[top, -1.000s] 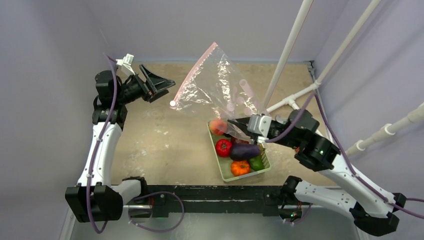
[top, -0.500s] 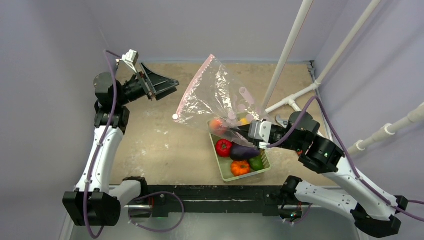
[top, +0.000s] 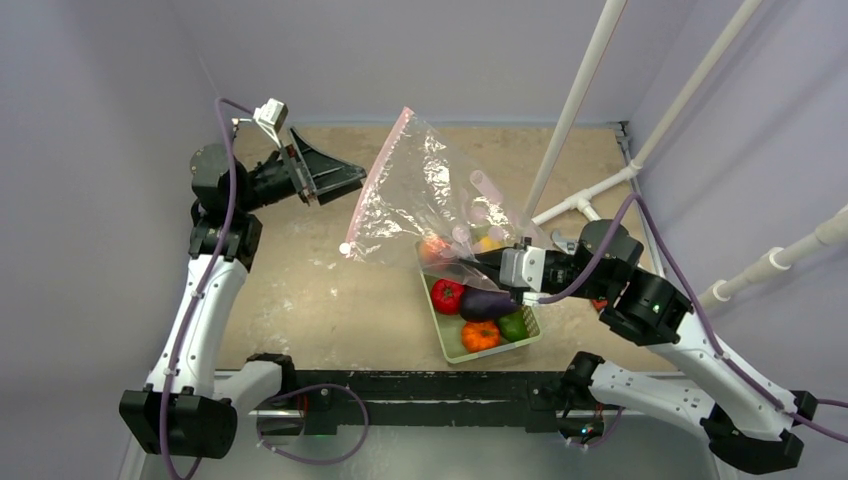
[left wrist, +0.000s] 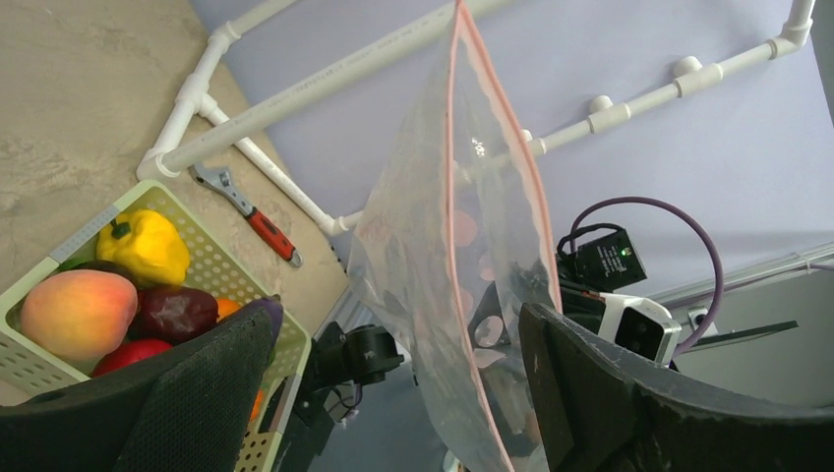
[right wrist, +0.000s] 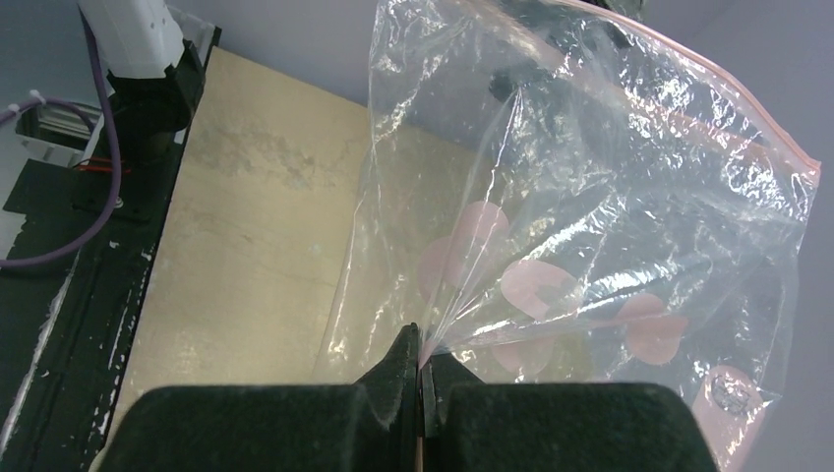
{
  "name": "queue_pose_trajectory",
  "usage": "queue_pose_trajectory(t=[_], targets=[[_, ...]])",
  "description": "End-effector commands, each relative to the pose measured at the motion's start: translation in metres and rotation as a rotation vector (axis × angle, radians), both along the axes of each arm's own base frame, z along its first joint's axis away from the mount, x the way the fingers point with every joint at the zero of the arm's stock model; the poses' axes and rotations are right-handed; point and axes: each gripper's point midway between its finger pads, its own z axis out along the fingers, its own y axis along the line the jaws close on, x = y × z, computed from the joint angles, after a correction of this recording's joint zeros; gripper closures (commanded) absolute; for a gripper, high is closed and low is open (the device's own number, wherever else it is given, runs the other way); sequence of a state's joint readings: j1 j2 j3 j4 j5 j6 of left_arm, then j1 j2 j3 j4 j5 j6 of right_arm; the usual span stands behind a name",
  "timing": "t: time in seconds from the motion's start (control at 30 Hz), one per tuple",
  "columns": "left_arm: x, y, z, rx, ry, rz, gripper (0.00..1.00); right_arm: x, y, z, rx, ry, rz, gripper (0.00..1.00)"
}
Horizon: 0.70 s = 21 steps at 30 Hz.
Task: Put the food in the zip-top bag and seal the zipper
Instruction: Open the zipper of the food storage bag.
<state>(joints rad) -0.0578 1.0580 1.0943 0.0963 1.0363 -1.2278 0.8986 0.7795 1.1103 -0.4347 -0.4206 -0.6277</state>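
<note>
The clear zip-top bag [top: 430,190] hangs in the air, tilted, above the pale green basket [top: 450,350]. Its pink zipper [top: 375,180] faces left. My right gripper [top: 482,260] is shut on a lower fold of the bag, seen pinched in the right wrist view [right wrist: 421,359]. My left gripper [top: 345,183] is open, just left of the zipper edge. In the left wrist view the bag [left wrist: 443,246] and zipper [left wrist: 454,147] hang between the spread fingers [left wrist: 398,320], apart from them. The food lies in the basket: peach [top: 434,248], yellow pepper [top: 487,243], tomato [top: 447,295], eggplant [top: 488,303], pumpkin [top: 480,336], green piece [top: 513,326].
White pipes [top: 580,100] slant over the back right of the table. A red-handled wrench [left wrist: 258,218] lies beside the basket near the pipe foot. A black rail [top: 420,385] runs along the front edge. Purple walls close in at the left, back and right.
My left gripper has moved right and closer to the bag's zipper edge. The bag has swung so its zipper edge sits further left and lower. My right gripper has drifted slightly right.
</note>
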Motion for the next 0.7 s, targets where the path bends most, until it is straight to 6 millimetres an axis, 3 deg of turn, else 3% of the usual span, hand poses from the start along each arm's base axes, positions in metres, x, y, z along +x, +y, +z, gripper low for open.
queue_pose_trajectory(t=[0.0,0.37,0.67], targets=[[-0.012,-0.003,0.015,0.005,-0.064,-0.02,0.06,-0.006,0.003,0.027,0.044,-0.074,0.045,1.0],[-0.018,-0.009,0.011,0.009,-0.069,-0.05,0.17,0.0,0.012,0.035,0.062,-0.121,0.057,1.0],[-0.021,-0.01,0.002,0.028,-0.057,-0.064,0.5,0.006,0.022,0.041,0.067,-0.152,0.071,1.0]])
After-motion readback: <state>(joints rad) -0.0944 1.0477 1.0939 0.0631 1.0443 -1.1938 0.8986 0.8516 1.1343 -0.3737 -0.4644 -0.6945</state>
